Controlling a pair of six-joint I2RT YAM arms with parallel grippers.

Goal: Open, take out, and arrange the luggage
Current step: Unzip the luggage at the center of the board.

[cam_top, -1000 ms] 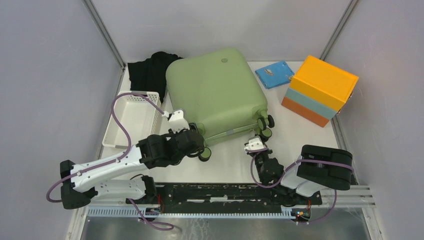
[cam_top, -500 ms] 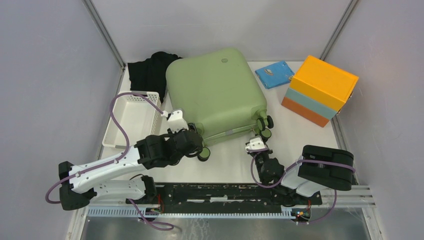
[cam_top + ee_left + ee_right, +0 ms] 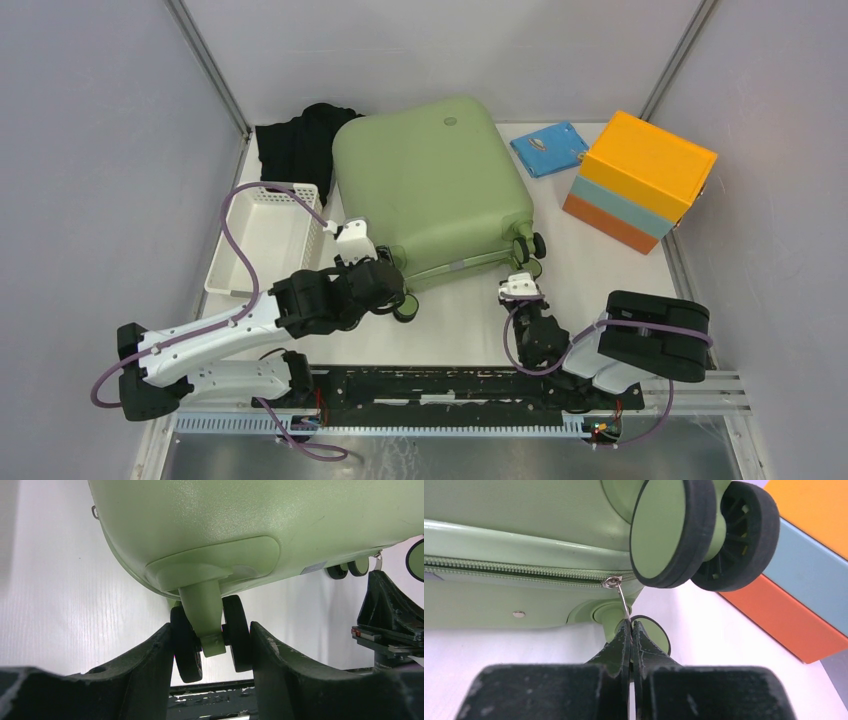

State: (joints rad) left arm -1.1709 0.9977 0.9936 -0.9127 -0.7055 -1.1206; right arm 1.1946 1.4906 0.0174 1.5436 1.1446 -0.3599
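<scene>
A flat white table top (image 3: 450, 322) lies under soft, even light. It is closed in on the left, far and right by plain pale grey walls (image 3: 90, 150), with slim silver metal posts (image 3: 208, 70) at both far corners.

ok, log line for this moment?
left claw: clamped on caster | right claw: shut on zipper pull | suitcase: closed

Right tool (image 3: 522, 278), pinching zip pull (image 3: 620, 597), shifted right along luggage (image 3: 430, 180) edge.
</scene>
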